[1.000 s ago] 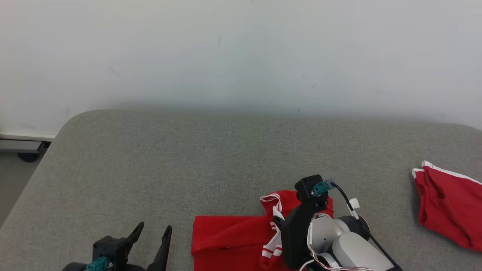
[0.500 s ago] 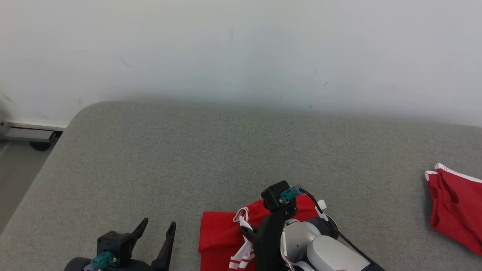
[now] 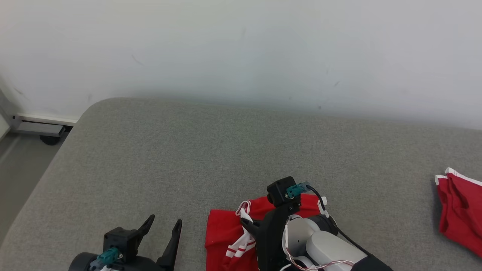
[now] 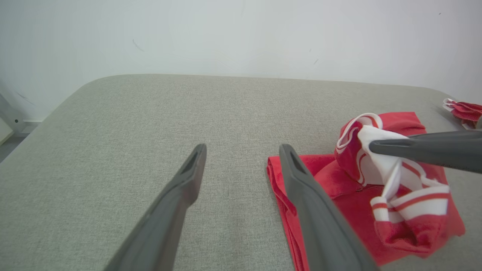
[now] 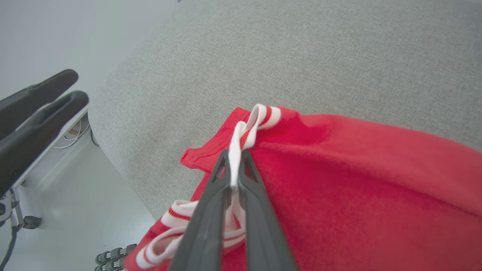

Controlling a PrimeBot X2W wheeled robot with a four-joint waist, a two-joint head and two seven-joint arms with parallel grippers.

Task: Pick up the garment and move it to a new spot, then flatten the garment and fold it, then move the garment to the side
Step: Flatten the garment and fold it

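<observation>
right gripper point(image 5: 233, 156) is clamped tight on the white striped trim of the red garment point(image 3: 222, 235), which sits at the near edge of the grey table point(image 3: 226, 150). left gripper point(image 3: 164, 221) hovers just left of it, fingers wide apart. second red cloth point(image 3: 457, 210) lies far right.

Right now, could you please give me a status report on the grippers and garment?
Right gripper shut on garment at its white trim. Left gripper open, empty. Second red garment lies apart, far right.
</observation>
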